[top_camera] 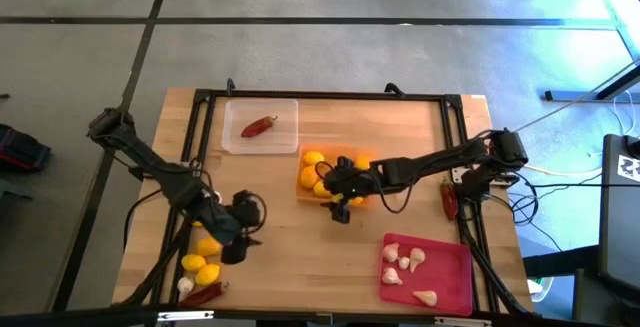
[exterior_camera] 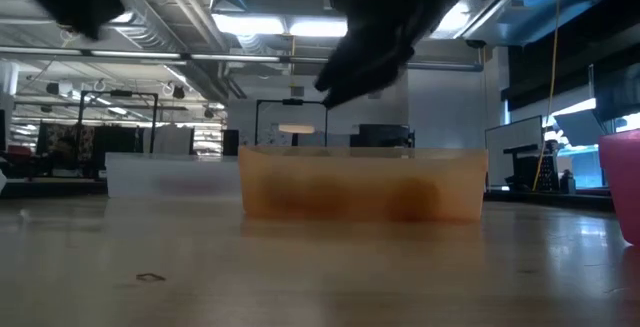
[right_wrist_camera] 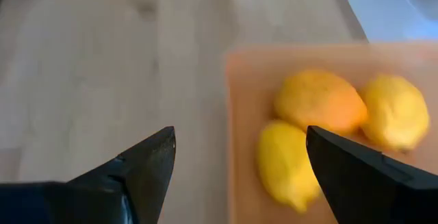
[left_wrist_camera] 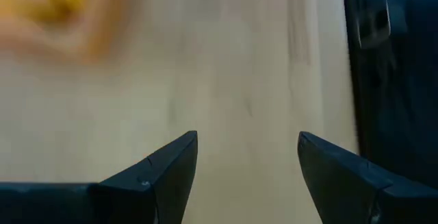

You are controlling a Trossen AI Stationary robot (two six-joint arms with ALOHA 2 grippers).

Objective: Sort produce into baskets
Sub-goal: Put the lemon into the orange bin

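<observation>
The orange tray holds several yellow lemons; three of them show in the right wrist view. My right gripper hovers open and empty over the tray's near left part. My left gripper is open and empty over bare table at the near left. The clear tray holds one red chili. The red-pink tray holds several garlic bulbs. Loose lemons, a garlic bulb and a chili lie at the near left corner.
Another red chili lies by the table's right rail. A black frame runs around the tabletop. Bare wood lies between the orange tray, the loose produce and the red-pink tray. The low view shows the orange tray under a dark arm.
</observation>
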